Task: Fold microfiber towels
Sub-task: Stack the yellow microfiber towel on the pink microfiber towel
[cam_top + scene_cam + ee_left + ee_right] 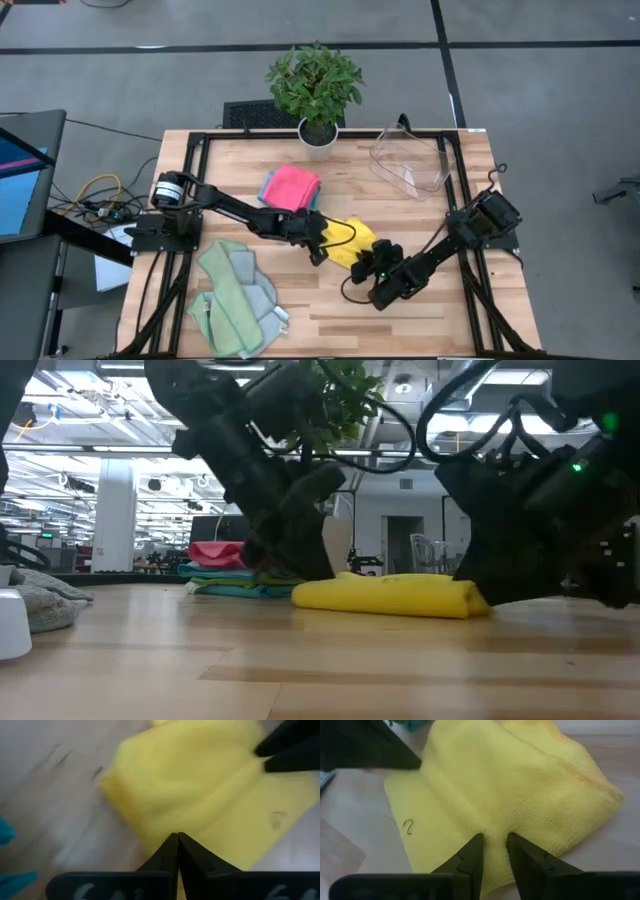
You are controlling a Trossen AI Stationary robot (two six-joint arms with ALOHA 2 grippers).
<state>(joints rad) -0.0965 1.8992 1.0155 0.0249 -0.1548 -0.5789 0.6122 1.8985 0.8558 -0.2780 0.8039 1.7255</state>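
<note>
A folded yellow towel (355, 238) lies flat on the wooden table's middle, also seen as the yellow towel (385, 596) in the low view. My left gripper (177, 837) is shut, its tips down at the towel's left edge. My right gripper (492, 840) comes at the towel's right end, with yellow cloth filling the narrow gap between its fingers. A pink towel (292, 186) tops a small stack of blue and teal ones farther back. Several pale green towels (235, 295) lie in a loose heap at the near left. My left gripper sets its shut fingertips (175, 845) on the yellow towel near its left edge (155, 832), slanting down from the table's left. Whether any cloth is caught between them I cannot tell. The towel lies flat on the table. My right gripper pinches the yellow towel's right end (492, 827) between its two fingers, slanting down from the table's right. A ridge of cloth runs up from between the fingers. How many layers it has I cannot tell. The rest of the towel lies on the table.
A clear plastic bin (410, 160) lies at the far right of the table. A potted plant (317, 85) stands at the far edge. Bare wood shows along the near edge between the green heap and my right arm.
</note>
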